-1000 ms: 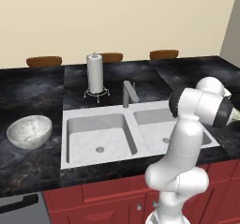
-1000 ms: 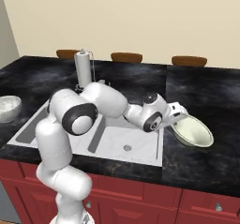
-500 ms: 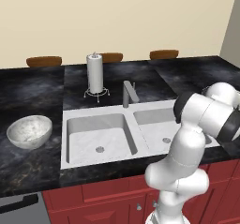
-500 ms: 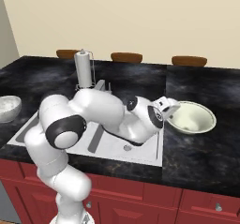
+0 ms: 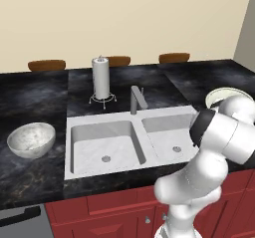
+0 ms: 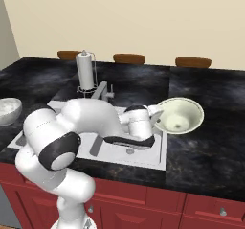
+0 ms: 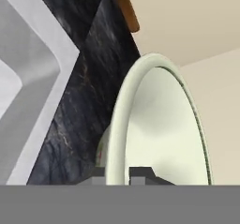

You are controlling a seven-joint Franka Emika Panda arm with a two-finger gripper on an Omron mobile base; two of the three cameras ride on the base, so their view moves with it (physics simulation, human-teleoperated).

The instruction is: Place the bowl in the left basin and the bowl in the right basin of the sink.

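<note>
A pale green bowl [image 6: 181, 116] hangs just above the black counter, right of the sink [image 5: 69, 155]. My gripper [image 6: 157, 114] is shut on its left rim. In the hand view the fingertips [image 7: 139, 172] pinch the green bowl's rim [image 7: 123, 124], seen edge-on. From the left base view the green bowl [image 5: 225, 95] peeks out behind my arm. A grey marbled bowl [image 5: 31, 139] sits on the counter left of the sink, and its edge shows in the right base view [image 6: 7, 109]. The left basin [image 5: 104, 145] and right basin [image 5: 168, 135] hold nothing.
A grey angular faucet [image 5: 137, 98] stands behind the ridge between the basins. A paper towel holder [image 5: 101, 80] stands behind the left basin. Brown stool tops [image 6: 192, 62] line the counter's far edge. My arm stretches across the sink in the right base view.
The green bowl has risen off the counter, levelled out and shifted a little left toward the sink, still in my gripper. The grey bowl has not moved.
</note>
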